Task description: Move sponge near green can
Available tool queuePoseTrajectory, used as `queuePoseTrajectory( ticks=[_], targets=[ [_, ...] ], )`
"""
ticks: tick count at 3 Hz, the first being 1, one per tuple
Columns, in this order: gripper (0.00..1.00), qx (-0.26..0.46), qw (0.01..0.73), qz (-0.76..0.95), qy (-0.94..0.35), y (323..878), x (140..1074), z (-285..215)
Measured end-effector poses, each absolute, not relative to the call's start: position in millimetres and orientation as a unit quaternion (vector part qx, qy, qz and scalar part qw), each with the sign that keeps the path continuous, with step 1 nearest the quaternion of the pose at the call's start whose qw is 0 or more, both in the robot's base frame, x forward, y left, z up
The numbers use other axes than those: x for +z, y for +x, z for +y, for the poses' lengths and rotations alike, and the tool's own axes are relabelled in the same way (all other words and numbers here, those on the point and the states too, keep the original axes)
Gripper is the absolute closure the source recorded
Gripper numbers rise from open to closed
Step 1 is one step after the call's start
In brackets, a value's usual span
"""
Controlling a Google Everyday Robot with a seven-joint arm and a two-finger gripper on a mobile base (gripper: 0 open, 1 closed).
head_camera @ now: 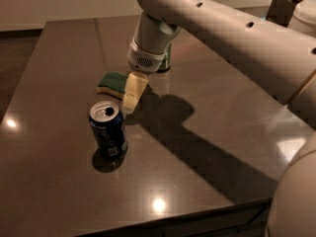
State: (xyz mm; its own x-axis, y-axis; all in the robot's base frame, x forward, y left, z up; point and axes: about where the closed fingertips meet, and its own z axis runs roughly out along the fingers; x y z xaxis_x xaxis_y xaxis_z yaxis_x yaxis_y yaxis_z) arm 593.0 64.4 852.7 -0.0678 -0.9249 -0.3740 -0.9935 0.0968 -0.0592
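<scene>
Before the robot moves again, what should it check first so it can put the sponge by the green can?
1. Sponge in view, lying flat on the table: ok.
2. Gripper above the sponge: not ok, it hangs just right of it.
3. Green can found: ok, half hidden behind the wrist.
4. Gap between gripper and blue can: cannot tell, they look close.
5. Sponge beside green can: not ok, not yet.

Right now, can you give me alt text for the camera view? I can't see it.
The claw hangs beside the sponge on a dark table. A blue can stands nearer the camera; the green can is mostly hidden behind the arm.
</scene>
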Motion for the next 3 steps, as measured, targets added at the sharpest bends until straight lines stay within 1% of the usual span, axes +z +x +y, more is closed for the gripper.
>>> queuePoseTrajectory(
  ticks=[1, 3],
  targets=[
    [0.22, 0.111, 0.153, 0.725, -0.663, 596.3, 843.5, 73.6],
    [0.68, 0.101, 0.158, 0.735, -0.651, 599.5, 845.0, 64.4]
  ],
)
